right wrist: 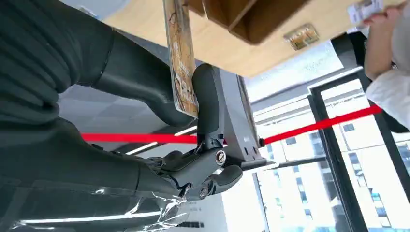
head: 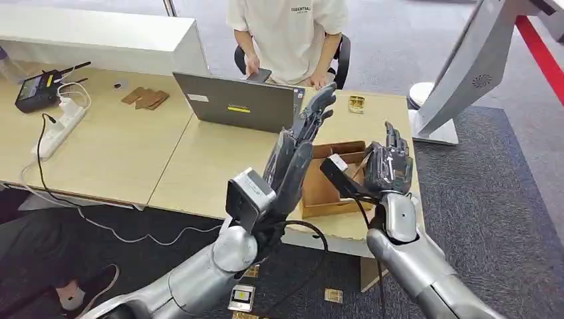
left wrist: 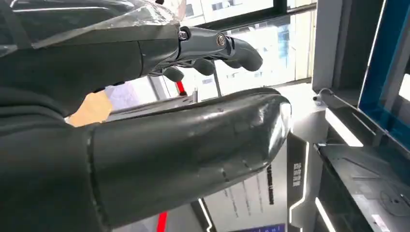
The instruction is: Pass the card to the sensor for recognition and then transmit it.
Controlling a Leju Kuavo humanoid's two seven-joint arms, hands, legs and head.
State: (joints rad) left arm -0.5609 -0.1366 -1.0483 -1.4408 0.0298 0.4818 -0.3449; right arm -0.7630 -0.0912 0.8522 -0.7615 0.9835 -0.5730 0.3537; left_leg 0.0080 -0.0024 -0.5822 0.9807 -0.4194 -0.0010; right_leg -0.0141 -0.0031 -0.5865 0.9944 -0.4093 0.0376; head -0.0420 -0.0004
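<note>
Matt wooden table (head: 133,153), brown wooden box (head: 319,193) — glossy printed card (right wrist: 181,63)

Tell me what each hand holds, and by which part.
The right hand pinches the card between thumb and a finger, near one end. The left hand holds nothing.

My light wooden table (head: 133,153) carries a grey open laptop (head: 236,103), a brown wooden box (head: 326,189) and a white power strip (head: 61,126). A black handheld radio (head: 36,90) lies beside that strip.
</note>
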